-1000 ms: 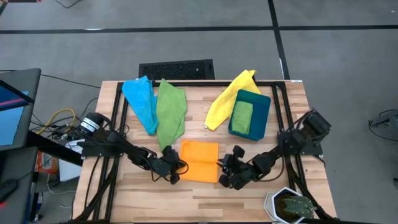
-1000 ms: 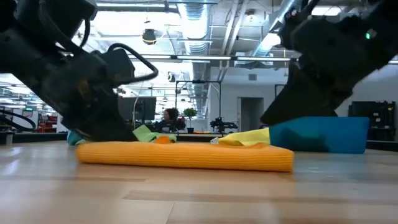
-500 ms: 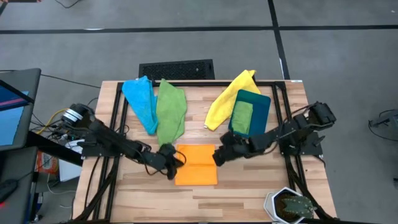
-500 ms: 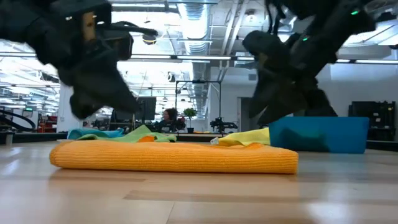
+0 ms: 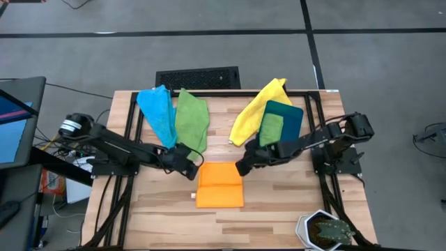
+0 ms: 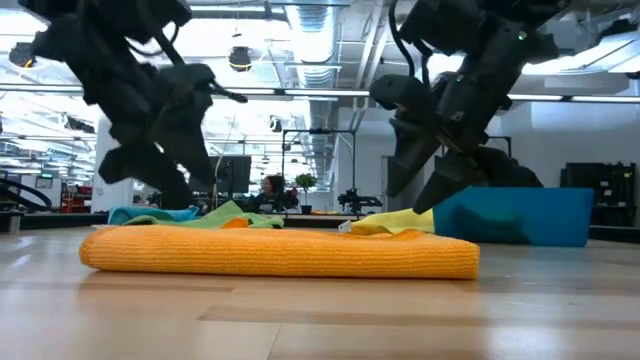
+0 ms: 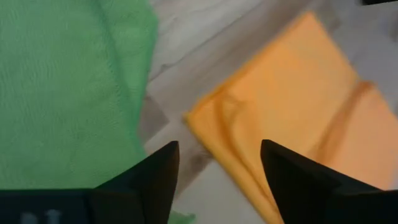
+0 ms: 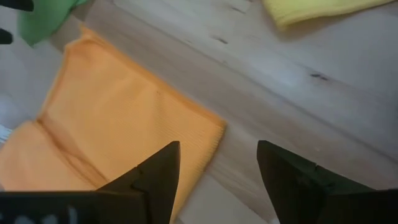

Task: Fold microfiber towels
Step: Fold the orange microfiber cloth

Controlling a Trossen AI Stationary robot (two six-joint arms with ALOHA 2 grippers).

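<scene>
Left gripper (image 5: 187, 162) and right gripper (image 5: 243, 167) both spread now, let go and moved off the far corners of the orange towel (image 5: 220, 184); looks folded flat mid-table, so green towel (image 5: 191, 123) probably next; plenty of bare wood near the front table (image 5: 279, 209) edge.

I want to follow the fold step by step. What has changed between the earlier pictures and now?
Both grippers carried the orange towel's near edge over toward the back, let go and moved away: left gripper and right gripper now hover open past its far corners. Blue, green and yellow towels stayed put.
</scene>
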